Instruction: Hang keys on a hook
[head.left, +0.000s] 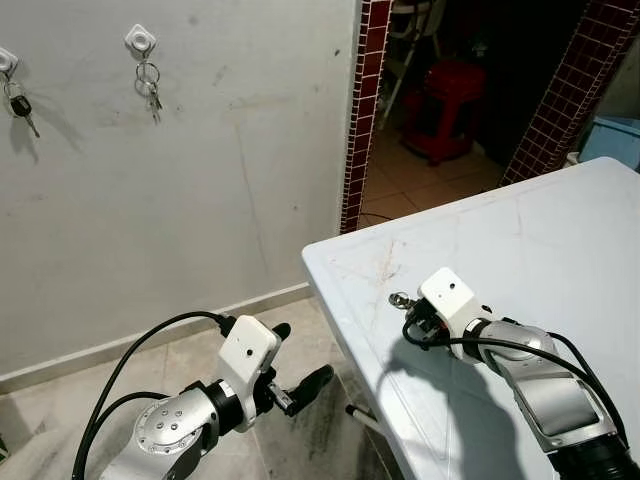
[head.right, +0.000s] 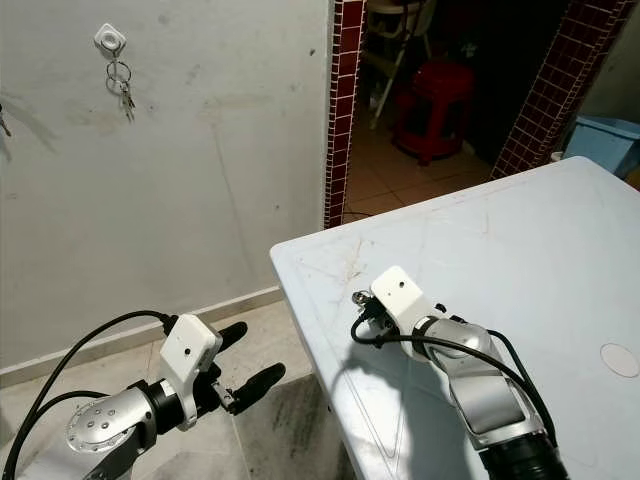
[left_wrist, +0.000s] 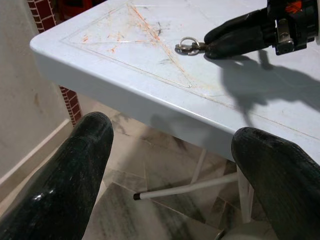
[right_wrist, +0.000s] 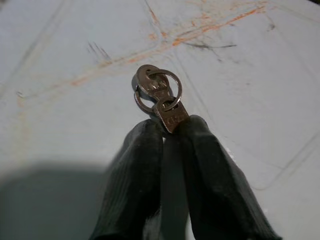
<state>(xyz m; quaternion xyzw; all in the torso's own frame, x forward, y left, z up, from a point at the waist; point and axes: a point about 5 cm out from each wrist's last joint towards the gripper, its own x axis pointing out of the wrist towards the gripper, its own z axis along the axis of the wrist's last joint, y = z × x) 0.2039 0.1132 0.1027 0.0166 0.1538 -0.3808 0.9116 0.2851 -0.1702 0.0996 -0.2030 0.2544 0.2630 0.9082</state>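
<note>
You see the keys (right_wrist: 159, 97), a small metal bunch on linked split rings, pinched at one end by the right pincer (right_wrist: 167, 131) just over the desk (head.left: 560, 240). The wall hook (head.left: 140, 40) already carries another bunch.

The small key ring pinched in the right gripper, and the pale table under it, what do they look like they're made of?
The small key ring looks like metal, dull silvery-brown with glints on its loops. The right gripper is shut on it. The pale table looks like moulded plastic, matt light blue-grey, scuffed with orange and dark scratches.
</note>
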